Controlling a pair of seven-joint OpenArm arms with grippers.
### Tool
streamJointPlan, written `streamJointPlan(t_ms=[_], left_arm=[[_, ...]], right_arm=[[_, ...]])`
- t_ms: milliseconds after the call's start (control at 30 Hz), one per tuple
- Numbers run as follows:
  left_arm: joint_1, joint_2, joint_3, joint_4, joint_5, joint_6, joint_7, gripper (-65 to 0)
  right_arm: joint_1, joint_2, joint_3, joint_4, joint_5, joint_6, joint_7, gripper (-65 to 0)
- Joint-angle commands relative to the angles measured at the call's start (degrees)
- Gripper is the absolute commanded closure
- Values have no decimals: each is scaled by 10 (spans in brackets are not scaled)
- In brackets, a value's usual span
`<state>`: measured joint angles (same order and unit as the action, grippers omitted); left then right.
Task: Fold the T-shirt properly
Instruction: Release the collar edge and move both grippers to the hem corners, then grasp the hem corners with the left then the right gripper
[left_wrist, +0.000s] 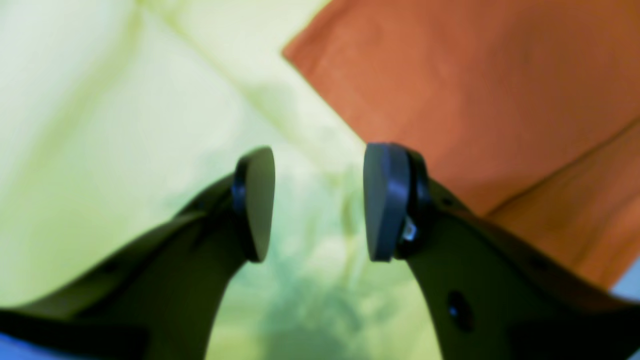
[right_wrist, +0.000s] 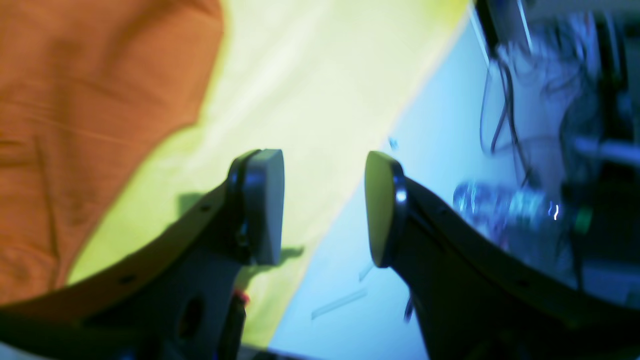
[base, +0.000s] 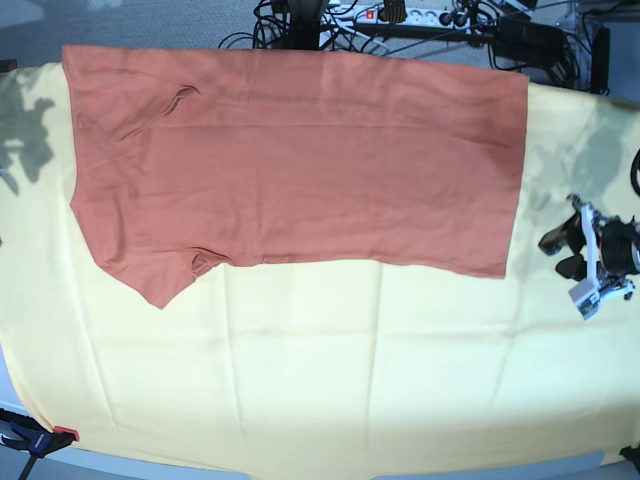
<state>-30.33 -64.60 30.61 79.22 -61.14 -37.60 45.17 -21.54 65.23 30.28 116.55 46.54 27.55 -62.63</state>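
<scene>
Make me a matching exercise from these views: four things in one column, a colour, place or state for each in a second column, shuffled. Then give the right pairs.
Things
1. T-shirt
2. large cloth
3. left gripper
4. power strip and cables

Descriptions
A. pale yellow, covering the table
B. open, holding nothing
C. rust orange, lying on the cloth
D. beyond the table's far edge in the base view

Pairs: 1-C, 2-A, 3-B, 4-D

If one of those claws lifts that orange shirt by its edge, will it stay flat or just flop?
It would probably flop: the T-shirt lies thin and flat, with soft wrinkles near its sleeve. It looks light, so a pinch should lift it. Pushed, it would likely bunch up, perhaps dragging the yellow cloth beneath.
</scene>
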Motion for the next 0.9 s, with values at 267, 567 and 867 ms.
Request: streamJointPlan(t_ms=[267,567,867], left_arm=[[-64,119,-57,-312,-209,-24,80,-359],[-63,194,-56,-342,-223,-24,162,-361],[-64,238,-56,-342,-223,-24,196,-360]], right_arm=[[5,11,9,-105,1,-6,18,-287],[5,11,10,-125,1,-8,27,-287],[6,-31,10,-125,45,10,37,-287]])
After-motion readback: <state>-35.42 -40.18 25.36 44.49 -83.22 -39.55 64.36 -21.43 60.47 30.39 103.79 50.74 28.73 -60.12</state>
